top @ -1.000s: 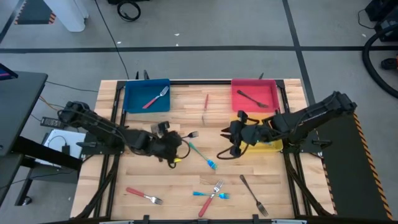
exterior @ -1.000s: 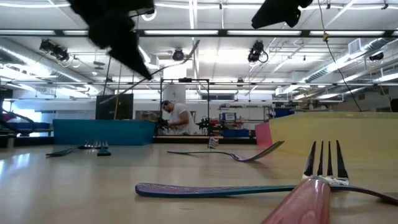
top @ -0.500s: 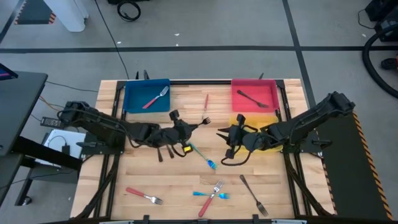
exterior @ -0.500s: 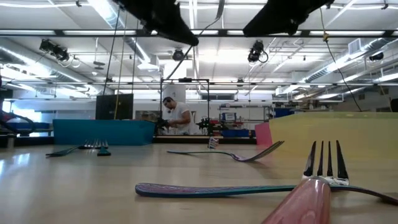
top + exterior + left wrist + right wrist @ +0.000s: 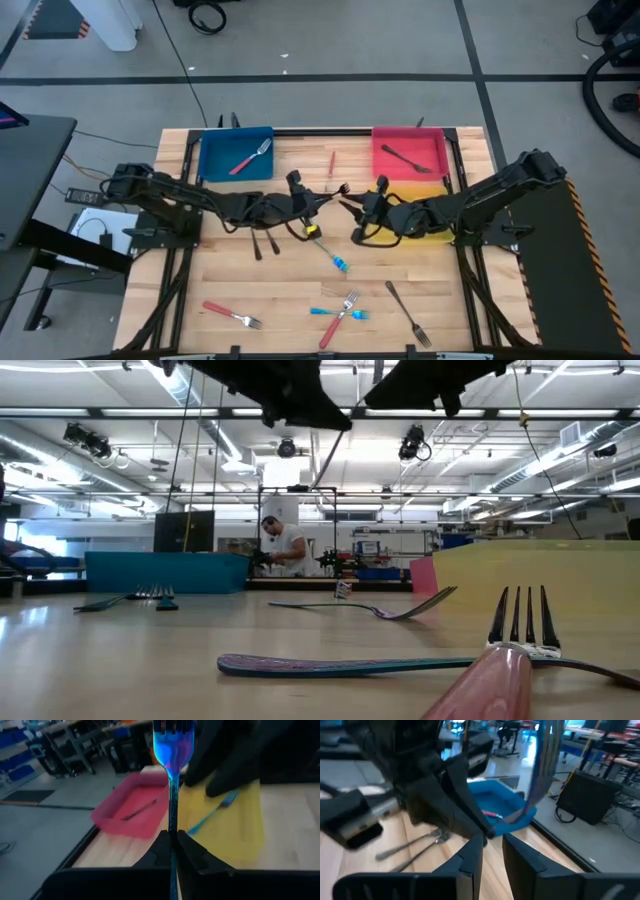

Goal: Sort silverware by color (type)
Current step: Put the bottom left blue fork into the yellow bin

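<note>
Iridescent blue-violet metal fills my left wrist view: the left gripper [image 5: 174, 836] has its fingers pinched tight on the handle of a rainbow fork [image 5: 173, 755], tines pointing away from the wrist; in the high view that gripper [image 5: 318, 199] sits above mid-table with the fork's head just beyond its tips; facing it, tip to tip and very near, is the right gripper [image 5: 352, 211]; its fingers [image 5: 470, 857] stand a narrow gap apart and I see nothing between them, the fork hanging just ahead of them; I cannot tell whether they touch it.

Beyond the left gripper lie the red tray [image 5: 409, 154] with a dark fork [image 5: 404, 158] in it and the yellow tray [image 5: 245, 827] holding a blue-handled fork [image 5: 214, 813]; behind the left arm's side sits the blue tray [image 5: 222, 160] with a red-handled fork [image 5: 250, 158].

Below the two grippers, on the wooden table [image 5: 240, 283]: a teal-handled fork [image 5: 326, 250] just under the left one; two dark forks [image 5: 264, 240] beneath the left wrist; a crossed pair, pink and blue [image 5: 342, 311], nearer the front edge; a plain metal fork [image 5: 408, 313] beside them; another red-handled one [image 5: 230, 315] well off to the left.
</note>
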Robot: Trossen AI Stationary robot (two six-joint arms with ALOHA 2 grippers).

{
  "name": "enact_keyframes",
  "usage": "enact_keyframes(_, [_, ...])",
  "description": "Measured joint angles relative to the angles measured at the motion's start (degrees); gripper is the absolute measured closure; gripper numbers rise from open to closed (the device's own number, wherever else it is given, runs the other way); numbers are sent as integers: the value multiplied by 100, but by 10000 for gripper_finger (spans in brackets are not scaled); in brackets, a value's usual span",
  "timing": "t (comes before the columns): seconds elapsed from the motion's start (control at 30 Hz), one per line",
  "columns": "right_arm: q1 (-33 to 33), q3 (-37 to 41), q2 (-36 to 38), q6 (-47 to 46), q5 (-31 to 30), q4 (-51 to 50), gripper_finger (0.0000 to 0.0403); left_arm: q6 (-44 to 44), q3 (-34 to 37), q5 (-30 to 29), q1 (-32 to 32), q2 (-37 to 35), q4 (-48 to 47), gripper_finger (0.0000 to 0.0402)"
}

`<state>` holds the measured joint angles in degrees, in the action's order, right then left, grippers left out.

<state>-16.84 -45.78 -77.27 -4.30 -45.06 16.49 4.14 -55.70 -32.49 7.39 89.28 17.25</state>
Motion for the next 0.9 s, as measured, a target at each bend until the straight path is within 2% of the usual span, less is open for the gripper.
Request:
enact_keyframes(0.2, [134,1,-153,-35,-143,326,320,0,-16,226,-176,239,567,392])
enact_keyframes(0.67, [431,-6,-330,-216,-133,607,321,-6,-11,412,-196,374,649,392])
enact_keyframes(0.77, [434,-6,-330,-192,-100,611,340,6,-11,412,-196,374,652,392])
enact_keyframes(0.9, [433,-8,-330,-115,196,585,389,175,-11,435,-217,374,641,392])
